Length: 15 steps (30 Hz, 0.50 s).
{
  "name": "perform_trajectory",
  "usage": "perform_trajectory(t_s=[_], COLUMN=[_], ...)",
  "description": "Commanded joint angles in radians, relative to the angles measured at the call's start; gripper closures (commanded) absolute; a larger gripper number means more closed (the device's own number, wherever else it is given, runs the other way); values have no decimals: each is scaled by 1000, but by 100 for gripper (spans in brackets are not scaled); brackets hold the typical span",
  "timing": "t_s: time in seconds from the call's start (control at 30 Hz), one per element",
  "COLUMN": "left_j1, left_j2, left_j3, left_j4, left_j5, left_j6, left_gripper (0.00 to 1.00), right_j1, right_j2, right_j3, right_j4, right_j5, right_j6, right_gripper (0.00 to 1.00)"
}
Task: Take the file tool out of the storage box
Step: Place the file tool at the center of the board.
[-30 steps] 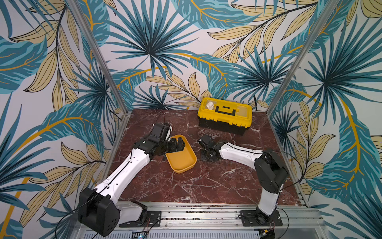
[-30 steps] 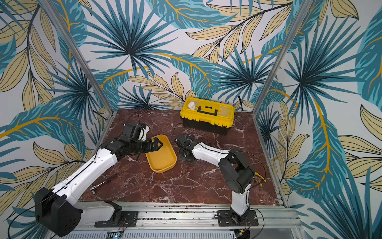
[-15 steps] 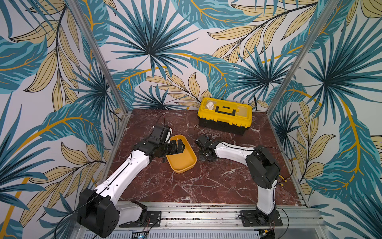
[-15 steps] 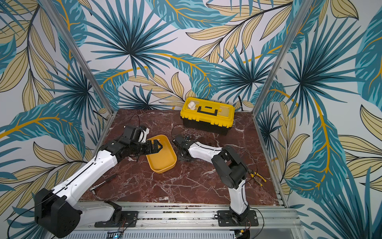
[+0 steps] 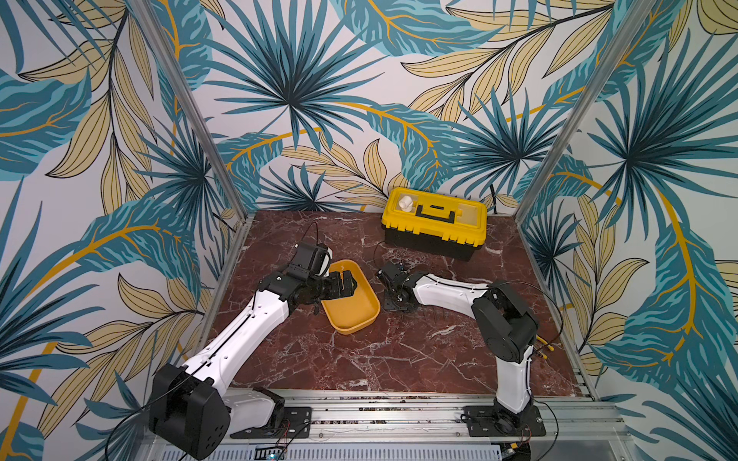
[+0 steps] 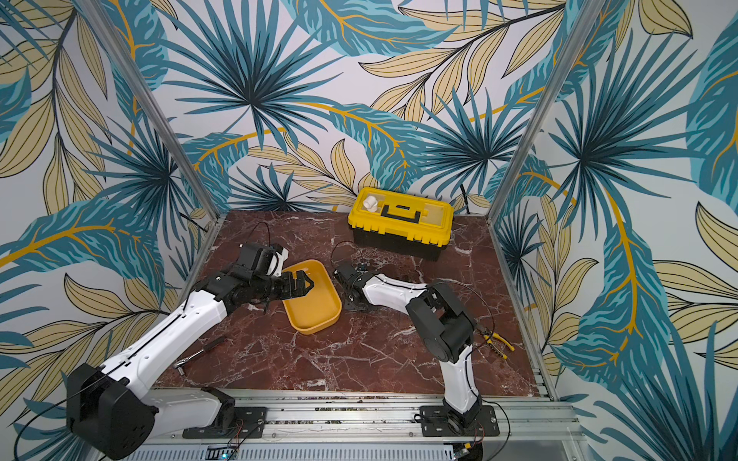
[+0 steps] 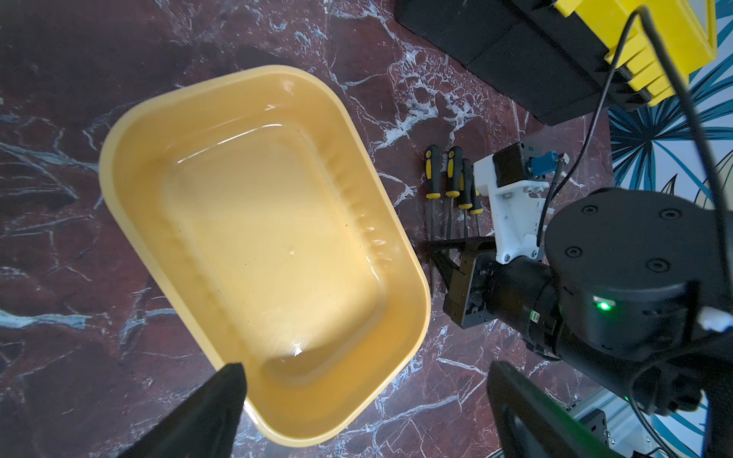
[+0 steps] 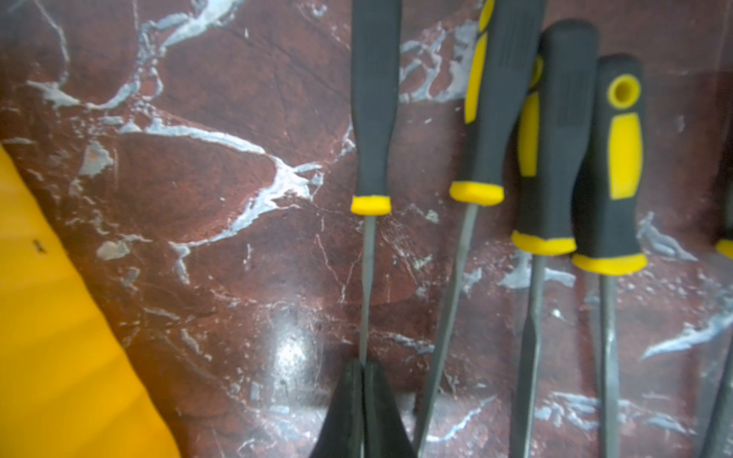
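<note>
Right gripper [image 8: 363, 380] pinching thin shaft of file tool [image 8: 373, 119], which is lying on table [image 8: 198, 238] beside empty storage box [image 7: 119, 158]. Likely placing it: opening jaws gently, rising straight, avoiding other files [image 8: 555, 138]. Left gripper [image 5: 346, 284] gaping wide over box.

Finishes: plastic and metal on polished stone.
storage box [image 7: 269, 246] smooth glossy yellow-orange plastic; table [image 8: 198, 198] glossy red marble look, reflective; file tool [image 8: 373, 158] matt black grip, yellow plastic collar, dull grey metal shaft; toolbox [image 5: 435, 229] smooth plastic.

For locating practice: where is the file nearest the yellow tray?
Right wrist view: the file lies between the storage box and other files, right hand pinching its blade.
</note>
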Motion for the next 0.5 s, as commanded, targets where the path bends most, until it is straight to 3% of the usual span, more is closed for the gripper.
perform_trajectory(t_s=[0.0, 0.1, 0.47], left_j1=[3, 2, 3], left_j2=[-34, -35, -38], left_j3=[-24, -25, -17], left_j4=[-2, -4, -11], left_j5=[-9, -11, -11], left_j6=[12, 11, 11], left_gripper=[0, 0, 0], right_j1=[2, 3, -1], right_j2=[22, 24, -50], right_j3=[8, 9, 19], right_j4=[-10, -11, -25], right_j5=[19, 16, 24], right_j6=[10, 5, -34], right_gripper=[88, 81, 76])
